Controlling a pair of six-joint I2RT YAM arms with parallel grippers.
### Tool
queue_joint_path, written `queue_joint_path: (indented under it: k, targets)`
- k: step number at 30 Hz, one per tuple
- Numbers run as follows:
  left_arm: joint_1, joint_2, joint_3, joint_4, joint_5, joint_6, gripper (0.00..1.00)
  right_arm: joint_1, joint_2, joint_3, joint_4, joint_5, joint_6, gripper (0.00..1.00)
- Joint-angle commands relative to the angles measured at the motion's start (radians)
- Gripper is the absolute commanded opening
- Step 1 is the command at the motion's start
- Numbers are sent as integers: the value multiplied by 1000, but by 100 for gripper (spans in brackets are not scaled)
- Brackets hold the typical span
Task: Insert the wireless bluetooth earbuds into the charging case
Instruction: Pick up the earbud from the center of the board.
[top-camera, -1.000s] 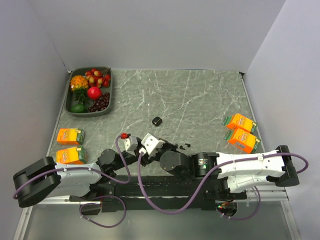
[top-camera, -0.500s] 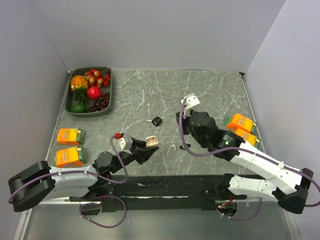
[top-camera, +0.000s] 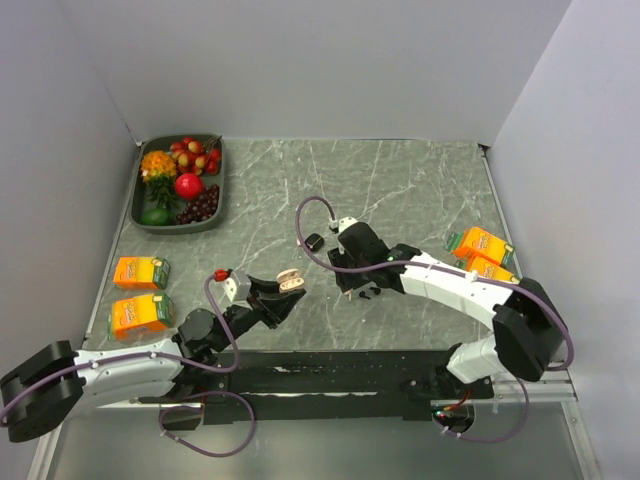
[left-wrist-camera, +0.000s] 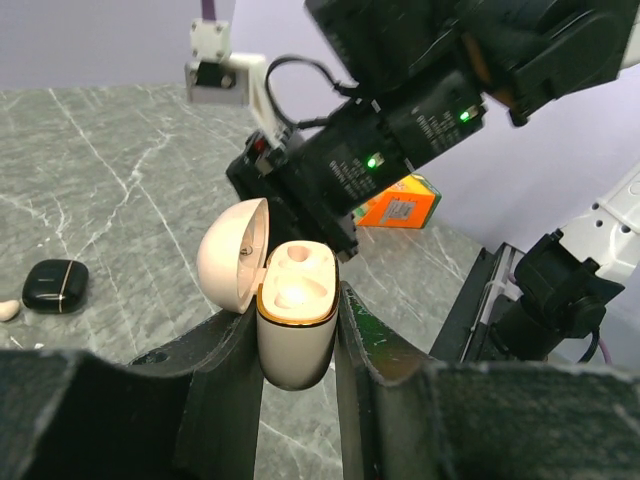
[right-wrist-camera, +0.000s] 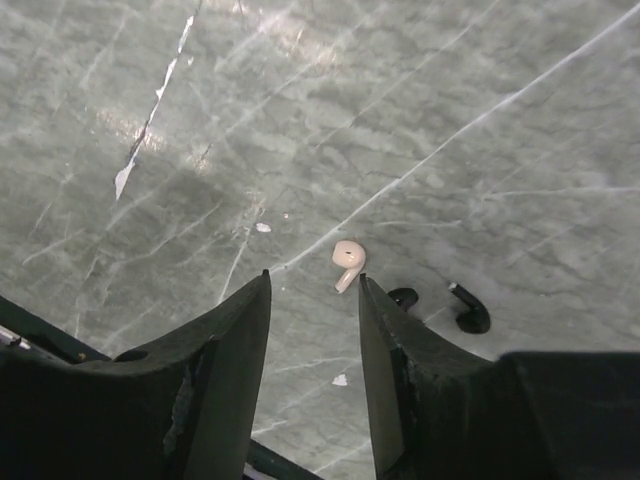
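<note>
Grey veined desk (top-camera: 420, 190) carries two earbud sets, so I take the black charging case (top-camera: 313, 241), lying shut and apart from both arms, as my landmark. Nearer to the arm bases than it, the left end effector (left-wrist-camera: 295, 318) is clamped on a pale charging case (left-wrist-camera: 298, 290). This one is held level with its long axis pointing away from the end effector, the lid swung open and the sockets looking up. To the near-right of the black case, the right end effector (right-wrist-camera: 313, 276) hangs low, parted and holding nothing. A pale earbud (right-wrist-camera: 346, 262) lies at its fingertips, closer to one finger, with its long axis along the fingers and its stem toward the wrist. Two black earbuds (right-wrist-camera: 404, 297) lie just beside it, outside the jaws. I judge the step to be picking up the pale earbud. The move needs centring, lowering and closing across the stem without catching the black ones.
</note>
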Motion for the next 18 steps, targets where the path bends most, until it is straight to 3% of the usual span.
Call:
queue_joint_path:
  k: [1,10,18]
  targets:
    - [-4,-44,-26,-17,-26,0,1,-21,54,18,44,-53,46,50]
    - [-6,-52,-41,-6,-13,1,1,-56,121,-15,84,-60,98,57]
    - [-4,-29,-46,18,-4,0,1,-90,149,-54,123,-87,98,56]
